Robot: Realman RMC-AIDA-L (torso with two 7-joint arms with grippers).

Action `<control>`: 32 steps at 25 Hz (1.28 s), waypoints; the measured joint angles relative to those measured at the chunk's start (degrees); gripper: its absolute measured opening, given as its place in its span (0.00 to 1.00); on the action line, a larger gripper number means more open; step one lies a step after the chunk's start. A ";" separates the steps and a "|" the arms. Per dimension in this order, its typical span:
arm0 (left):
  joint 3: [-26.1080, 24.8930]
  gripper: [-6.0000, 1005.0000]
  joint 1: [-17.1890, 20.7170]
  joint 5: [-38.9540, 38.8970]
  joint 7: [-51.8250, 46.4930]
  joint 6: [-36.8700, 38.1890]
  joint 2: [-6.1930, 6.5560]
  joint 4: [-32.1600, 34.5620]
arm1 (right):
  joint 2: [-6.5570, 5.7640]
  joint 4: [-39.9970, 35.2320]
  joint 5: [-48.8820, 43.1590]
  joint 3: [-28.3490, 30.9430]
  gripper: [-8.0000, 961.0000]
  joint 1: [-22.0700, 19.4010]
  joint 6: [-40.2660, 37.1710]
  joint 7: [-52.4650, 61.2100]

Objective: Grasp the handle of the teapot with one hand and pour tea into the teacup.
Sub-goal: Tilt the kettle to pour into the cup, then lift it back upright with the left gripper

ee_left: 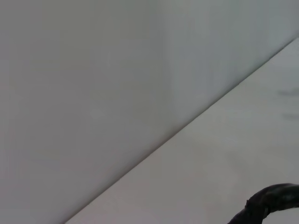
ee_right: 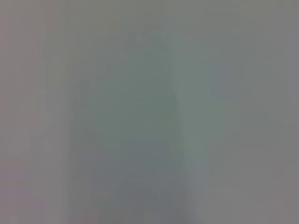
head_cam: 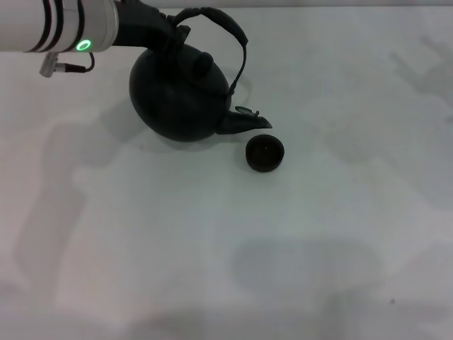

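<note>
The black teapot [head_cam: 177, 95] is at the back of the white table [head_cam: 212, 248], tilted toward the right in the head view. Its lid knob [head_cam: 203, 64] leans that way and its spout [head_cam: 244, 124] points down at the teacup [head_cam: 265, 154]. The spout tip ends just behind the cup's rim. My left gripper [head_cam: 164, 34] comes in from the top left and is shut on the left end of the arched handle [head_cam: 237, 39]. A piece of the handle [ee_left: 271, 203] shows in the left wrist view. My right gripper is out of view.
The table's far edge meets a plain grey wall [ee_left: 93, 93] just behind the teapot. The right wrist view shows only a blank grey surface. Bare white tabletop lies in front of and to the right of the cup.
</note>
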 joint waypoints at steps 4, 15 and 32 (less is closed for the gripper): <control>0.07 0.16 -0.12 0.18 -0.30 -0.56 0.01 0.47 | 0.00 0.00 0.00 0.00 0.88 0.00 -0.36 -0.01; 0.26 0.16 -1.65 2.88 -1.70 -3.34 0.02 1.37 | 0.00 0.11 0.00 0.00 0.88 0.00 -1.20 -0.13; 1.49 0.16 -4.23 8.88 -5.03 -8.70 0.00 2.90 | 0.00 0.18 0.00 0.00 0.88 0.50 -2.48 -0.51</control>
